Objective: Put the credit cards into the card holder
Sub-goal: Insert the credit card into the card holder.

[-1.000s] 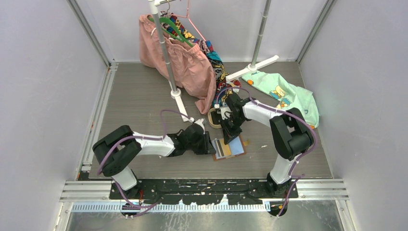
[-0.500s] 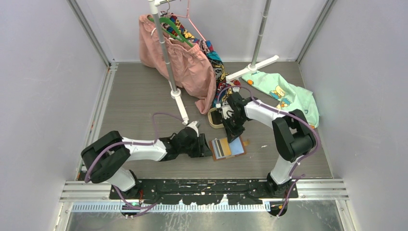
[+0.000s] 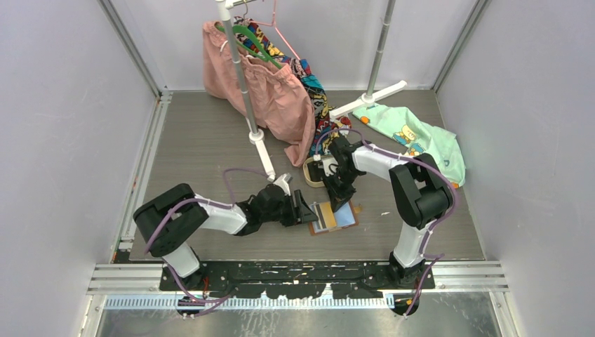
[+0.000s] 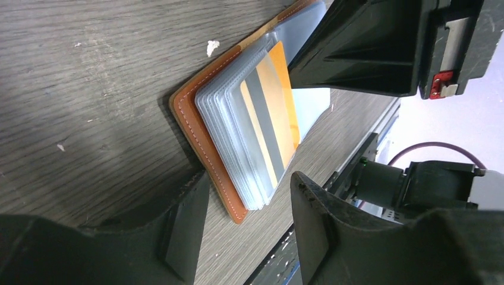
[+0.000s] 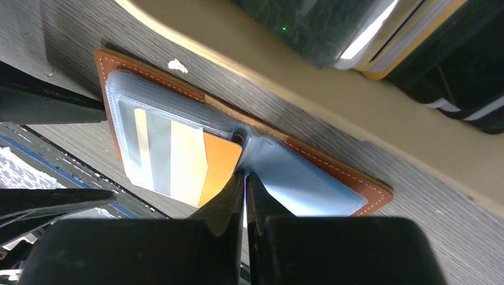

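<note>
Top external view: the tan-brown leather card holder [image 3: 342, 217] lies open beside an oval beige tray [image 3: 310, 175]. The left gripper [image 4: 248, 181], jaws apart, sits at its left edge. The right gripper [image 5: 244, 181], pinched closed, covers the fold by a yellow-orange plastic card [image 5: 221, 161]; the tray's contents are cut off.

My left arm reaches low toward the right, left gripper [image 4: 246, 191] with its 2 jaws parted. My right arm folds downward, right gripper [image 5: 245, 179] pinched closed, tips together.
</note>
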